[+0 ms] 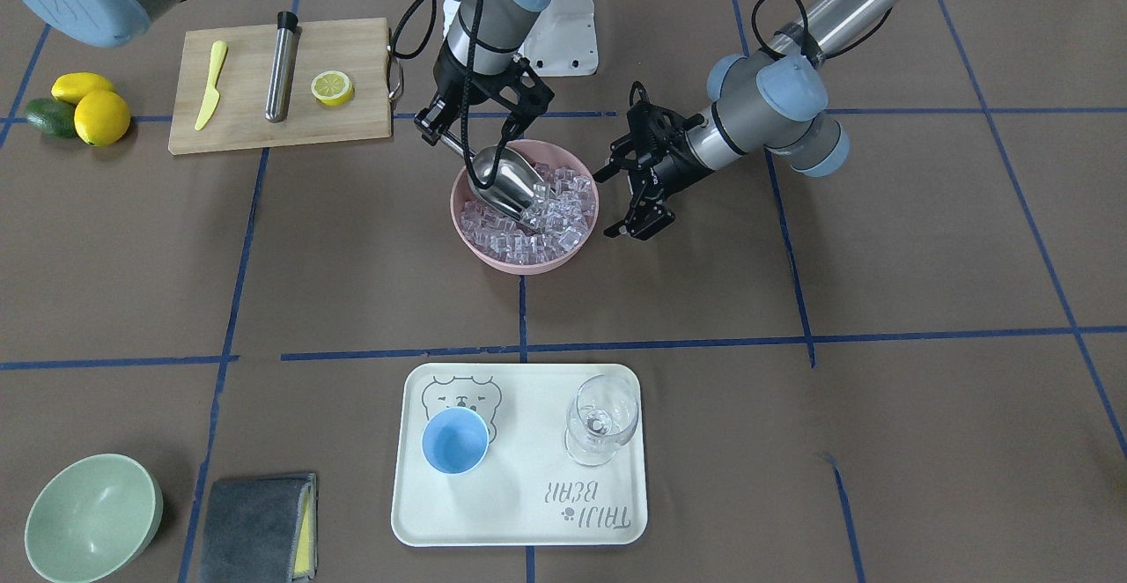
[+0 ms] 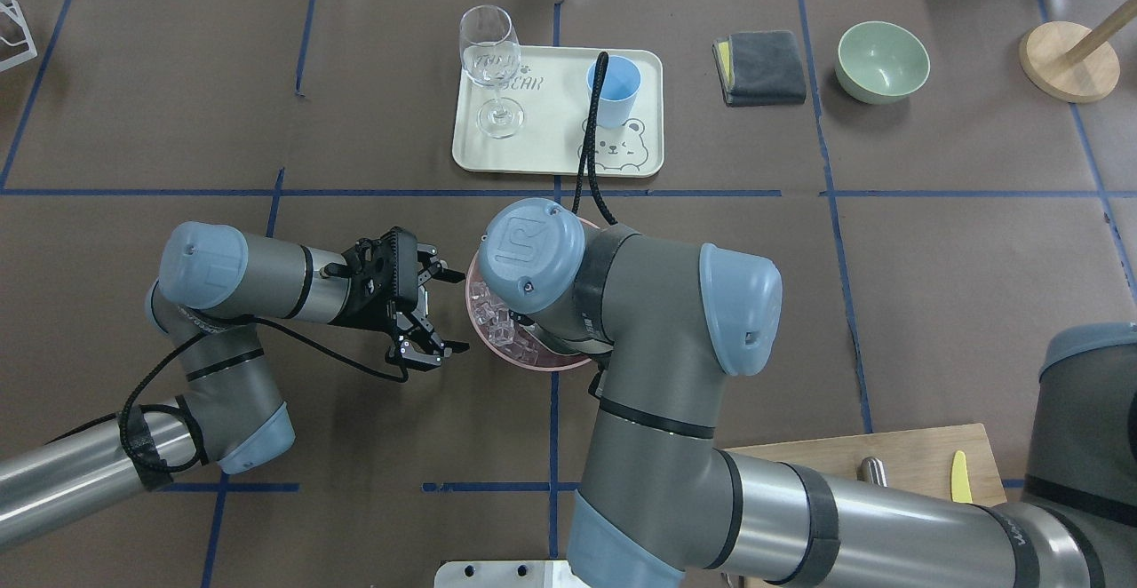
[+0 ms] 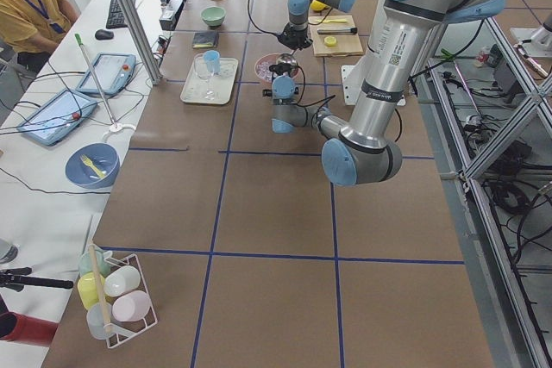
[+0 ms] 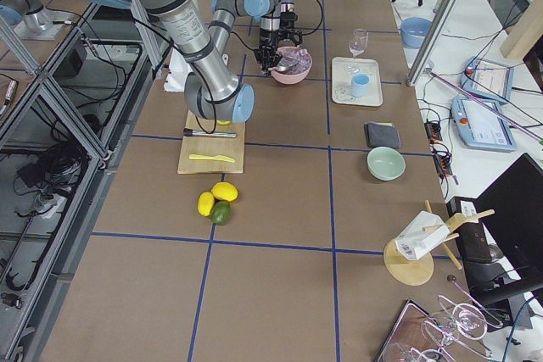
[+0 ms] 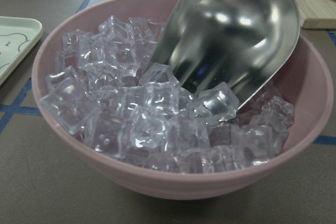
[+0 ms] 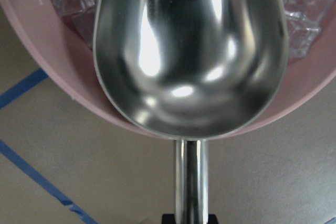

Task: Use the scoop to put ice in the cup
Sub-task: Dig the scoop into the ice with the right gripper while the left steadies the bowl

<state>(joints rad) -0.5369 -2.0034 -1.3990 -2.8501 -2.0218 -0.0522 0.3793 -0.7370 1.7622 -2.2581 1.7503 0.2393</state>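
Note:
The ice [image 1: 555,213] is piled in a pink bowl [image 1: 493,257] at mid-table. My right gripper [image 1: 462,144] is shut on the handle of the steel scoop [image 1: 506,182], whose trough lies tilted in the bowl with its lip against the ice. In the right wrist view the scoop [image 6: 189,51] looks empty. In the left wrist view the scoop [image 5: 236,40] rests on the ice [image 5: 147,124]. My left gripper [image 1: 619,202] is open and empty just beside the bowl's rim. The light-blue cup [image 1: 454,440] stands upright and empty on a cream tray [image 1: 528,512].
A clear stemmed glass [image 1: 601,420] shares the tray. A cutting board [image 1: 352,125] holds a yellow knife, a steel cylinder [image 1: 282,68] and a lemon half. Lemons and an avocado [image 1: 79,107], a pale green bowl [image 1: 92,517] and a grey cloth [image 1: 255,526] lie on that side.

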